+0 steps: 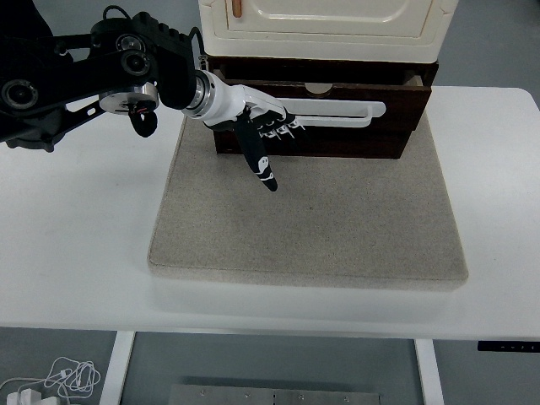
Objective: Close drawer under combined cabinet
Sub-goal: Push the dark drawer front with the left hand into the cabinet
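Note:
A dark brown wooden drawer [337, 135] sticks out a short way from under a cream cabinet [325, 21] at the top of the view. A long white handle [354, 114] runs across the drawer's front. My left hand [266, 126], white with black finger pads, comes in from the left on a black arm [76, 76]. Its fingers are curled against the drawer front at the handle's left end, and the thumb [260, 164] points down toward the mat. The hand grasps nothing. My right arm does not show.
The cabinet and drawer stand on a beige felt mat [308, 228] on a white table [76, 253]. White cables [51, 380] lie on the floor at the lower left, below the table's front edge.

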Controlling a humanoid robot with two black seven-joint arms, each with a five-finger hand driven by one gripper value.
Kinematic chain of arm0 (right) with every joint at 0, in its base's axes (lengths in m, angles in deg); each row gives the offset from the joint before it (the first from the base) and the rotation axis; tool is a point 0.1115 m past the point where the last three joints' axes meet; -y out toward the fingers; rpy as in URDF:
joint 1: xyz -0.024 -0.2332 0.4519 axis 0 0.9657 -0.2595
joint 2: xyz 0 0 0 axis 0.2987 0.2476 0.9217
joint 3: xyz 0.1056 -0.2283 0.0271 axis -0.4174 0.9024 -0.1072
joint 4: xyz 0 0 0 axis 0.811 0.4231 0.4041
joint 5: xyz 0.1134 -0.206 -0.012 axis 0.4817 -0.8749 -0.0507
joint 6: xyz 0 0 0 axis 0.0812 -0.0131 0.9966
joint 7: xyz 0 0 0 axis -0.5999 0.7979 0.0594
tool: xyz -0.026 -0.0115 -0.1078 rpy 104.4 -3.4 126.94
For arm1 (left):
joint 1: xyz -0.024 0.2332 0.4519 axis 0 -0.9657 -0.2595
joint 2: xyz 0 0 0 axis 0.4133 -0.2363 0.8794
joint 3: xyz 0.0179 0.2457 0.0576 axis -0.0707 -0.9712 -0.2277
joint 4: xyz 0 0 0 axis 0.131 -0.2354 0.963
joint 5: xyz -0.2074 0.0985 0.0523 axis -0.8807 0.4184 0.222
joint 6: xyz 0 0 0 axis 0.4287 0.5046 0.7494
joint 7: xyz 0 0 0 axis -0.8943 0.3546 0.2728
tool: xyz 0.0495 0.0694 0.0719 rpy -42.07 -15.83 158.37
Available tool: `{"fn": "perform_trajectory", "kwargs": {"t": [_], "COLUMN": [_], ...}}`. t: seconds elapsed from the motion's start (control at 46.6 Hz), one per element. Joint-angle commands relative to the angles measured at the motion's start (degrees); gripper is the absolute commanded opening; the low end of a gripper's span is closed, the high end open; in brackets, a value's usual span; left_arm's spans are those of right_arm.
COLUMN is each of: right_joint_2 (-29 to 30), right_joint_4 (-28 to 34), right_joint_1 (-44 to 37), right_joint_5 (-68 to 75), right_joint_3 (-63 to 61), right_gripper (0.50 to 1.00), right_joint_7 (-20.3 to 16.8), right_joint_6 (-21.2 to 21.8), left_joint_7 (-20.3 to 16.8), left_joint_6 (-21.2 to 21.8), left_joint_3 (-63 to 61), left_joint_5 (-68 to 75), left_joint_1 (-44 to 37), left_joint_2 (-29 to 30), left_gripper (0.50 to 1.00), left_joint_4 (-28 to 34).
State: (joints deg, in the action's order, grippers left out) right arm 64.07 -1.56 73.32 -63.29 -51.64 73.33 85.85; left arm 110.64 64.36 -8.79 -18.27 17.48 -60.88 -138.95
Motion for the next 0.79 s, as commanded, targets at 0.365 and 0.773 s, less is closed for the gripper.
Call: {"fn": "perform_trajectory", "kwargs": {"t": [0.365, 0.773], "right_joint_2": [0.0, 0.0], "right_joint_4": [0.0, 0.0], "right_joint_1": [0.0, 0.0], "right_joint_5": [0.0, 0.0], "right_joint_3": [0.0, 0.0], "right_gripper": [0.926, 0.928], "right_joint_7": [0.0, 0.0], "right_joint_6": [0.0, 0.0], "left_joint_7": [-0.2, -0.4], "left_joint_6": [1.1, 2.9], "left_joint_3": [0.0, 0.1], "left_joint_5": [0.4, 1.6], "left_joint_1": [-0.3, -0.6], "left_joint_2": [-2.8, -3.1], "left_gripper": [1.0, 1.0], "left_joint_4": [4.6, 6.7]}}
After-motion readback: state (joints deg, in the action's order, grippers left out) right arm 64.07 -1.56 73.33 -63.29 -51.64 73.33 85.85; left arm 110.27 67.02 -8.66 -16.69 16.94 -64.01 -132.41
